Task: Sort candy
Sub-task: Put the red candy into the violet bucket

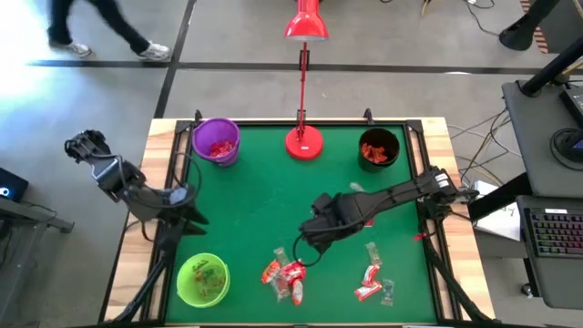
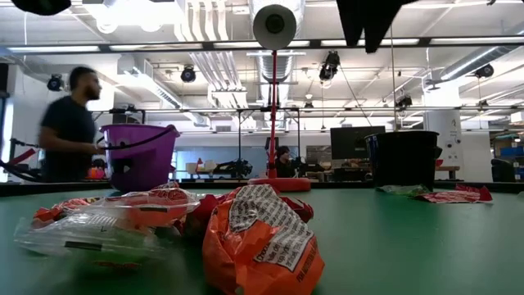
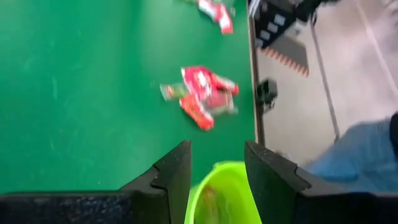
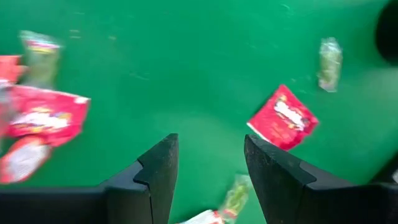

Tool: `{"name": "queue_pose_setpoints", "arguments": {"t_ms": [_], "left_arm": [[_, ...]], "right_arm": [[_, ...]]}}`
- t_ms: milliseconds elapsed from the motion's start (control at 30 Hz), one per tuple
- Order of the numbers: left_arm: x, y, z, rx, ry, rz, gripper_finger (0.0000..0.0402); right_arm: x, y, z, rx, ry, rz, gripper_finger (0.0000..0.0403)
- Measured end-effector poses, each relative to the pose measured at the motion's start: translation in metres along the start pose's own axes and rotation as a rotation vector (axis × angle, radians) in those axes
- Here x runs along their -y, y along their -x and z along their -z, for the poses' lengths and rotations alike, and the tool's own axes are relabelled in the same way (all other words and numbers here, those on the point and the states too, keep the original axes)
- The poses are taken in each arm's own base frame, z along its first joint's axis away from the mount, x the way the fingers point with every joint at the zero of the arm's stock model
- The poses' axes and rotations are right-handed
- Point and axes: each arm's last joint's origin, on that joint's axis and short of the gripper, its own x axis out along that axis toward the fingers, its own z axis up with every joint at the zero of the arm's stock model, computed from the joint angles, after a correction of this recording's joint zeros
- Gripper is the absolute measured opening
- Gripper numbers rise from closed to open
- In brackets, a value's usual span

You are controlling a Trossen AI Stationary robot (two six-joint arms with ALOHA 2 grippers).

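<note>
Wrapped candy lies on the green table in a red and orange pile [image 1: 285, 276] near the front edge, also seen in the left wrist view [image 3: 202, 93]. A smaller group of candy [image 1: 372, 282] lies to its right. My left gripper [image 3: 217, 149] is open above the lime-green cup [image 3: 224, 199], [image 1: 202, 279] at the near left, and holds nothing. My right gripper [image 4: 211, 140], [image 1: 310, 239] is open and points down above the table, just beyond the pile. A red candy packet [image 4: 283, 117] lies ahead of it, and more candy [image 4: 43, 118] lies to one side.
A purple cup [image 1: 216, 141] with candy stands at the far left and a black cup [image 1: 378, 148] with orange candy at the far right. The red lamp base [image 1: 303, 143] stands between them. One wrapper [image 1: 358, 189] lies mid-table. A person [image 2: 70, 123] walks beyond the table.
</note>
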Motion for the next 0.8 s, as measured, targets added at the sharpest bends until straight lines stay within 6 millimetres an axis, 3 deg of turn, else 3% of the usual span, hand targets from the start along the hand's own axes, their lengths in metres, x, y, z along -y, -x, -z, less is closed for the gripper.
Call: {"name": "queue_pose_setpoints", "arguments": {"t_ms": [200, 367, 567, 800], "left_arm": [[0.001, 0.007, -0.004, 0.076, -0.036, 0.034, 0.0130], [0.002, 0.006, -0.005, 0.080, -0.062, 0.036, 0.0130], [0.002, 0.004, -0.005, 0.074, -0.085, 0.029, 0.0130], [0.002, 0.004, -0.005, 0.072, -0.082, 0.028, 0.0130]], "right_arm": [[0.006, -0.028, 0.004, -0.055, -0.009, 0.102, 0.0178], [0.000, -0.043, 0.005, -0.066, 0.014, 0.057, 0.0178], [-0.023, -0.053, -0.003, 0.023, 0.096, -0.174, 0.0178], [-0.057, -0.044, -0.014, 0.189, 0.105, -0.523, 0.0178]]}}
